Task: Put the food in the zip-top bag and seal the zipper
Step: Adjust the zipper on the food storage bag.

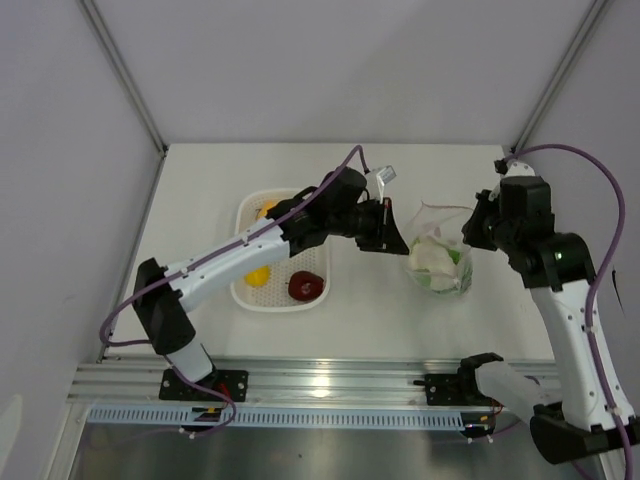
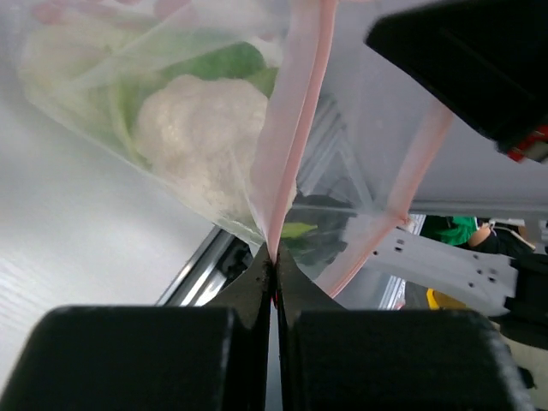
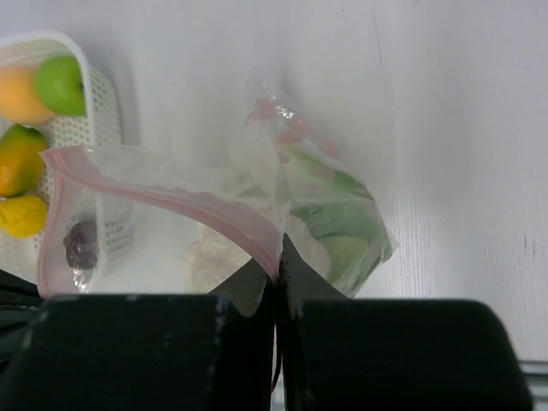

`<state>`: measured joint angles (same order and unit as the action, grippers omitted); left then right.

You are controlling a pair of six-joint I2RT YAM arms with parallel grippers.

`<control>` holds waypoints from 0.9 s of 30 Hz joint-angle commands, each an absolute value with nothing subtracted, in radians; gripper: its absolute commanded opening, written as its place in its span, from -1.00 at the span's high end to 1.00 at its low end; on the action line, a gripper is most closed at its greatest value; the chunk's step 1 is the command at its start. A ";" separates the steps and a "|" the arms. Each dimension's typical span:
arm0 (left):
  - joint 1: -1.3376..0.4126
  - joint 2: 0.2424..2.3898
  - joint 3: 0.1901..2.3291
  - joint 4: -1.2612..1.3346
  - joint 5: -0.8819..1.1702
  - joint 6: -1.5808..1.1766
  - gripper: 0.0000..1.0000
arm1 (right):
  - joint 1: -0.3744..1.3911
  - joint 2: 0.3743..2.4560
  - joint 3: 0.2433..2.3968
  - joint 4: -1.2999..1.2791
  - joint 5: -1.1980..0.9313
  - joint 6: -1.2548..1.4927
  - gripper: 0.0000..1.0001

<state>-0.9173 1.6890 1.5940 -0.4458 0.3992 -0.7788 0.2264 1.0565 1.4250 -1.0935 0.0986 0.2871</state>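
Note:
The clear zip-top bag (image 1: pixel 438 258) hangs between my two grippers over the table, with a white cauliflower and a green leafy vegetable inside it. My left gripper (image 1: pixel 393 240) is shut on the bag's pink zipper strip (image 2: pixel 287 145) at its left end. My right gripper (image 1: pixel 474 232) is shut on the same pink strip (image 3: pixel 214 214) at its right end. The bag's mouth gapes open between them. In the white basket (image 1: pixel 243 290) lie a dark red apple (image 1: pixel 305 286), orange-yellow fruits (image 3: pixel 19 94) and a lime-green fruit (image 3: pixel 62 84).
The basket stands left of the bag, partly under my left arm. A metal rail (image 1: pixel 320 380) runs along the table's near edge. Grey walls close in the table at the back and both sides.

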 commanded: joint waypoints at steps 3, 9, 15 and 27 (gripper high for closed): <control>-0.884 1.727 1.479 -0.329 0.489 -0.811 0.99 | 0.219 1.000 1.200 -0.954 0.042 0.318 1.00; -0.890 1.717 1.726 -0.473 0.396 -0.715 0.99 | 0.221 1.031 1.375 -1.029 0.135 0.261 1.00; -0.953 1.632 1.584 -0.382 0.340 -0.744 0.99 | 0.219 0.962 1.395 -1.028 0.080 0.285 1.00; -0.943 1.637 1.654 -0.408 0.402 -0.730 0.99 | 0.216 0.982 1.459 -1.062 0.101 0.244 1.00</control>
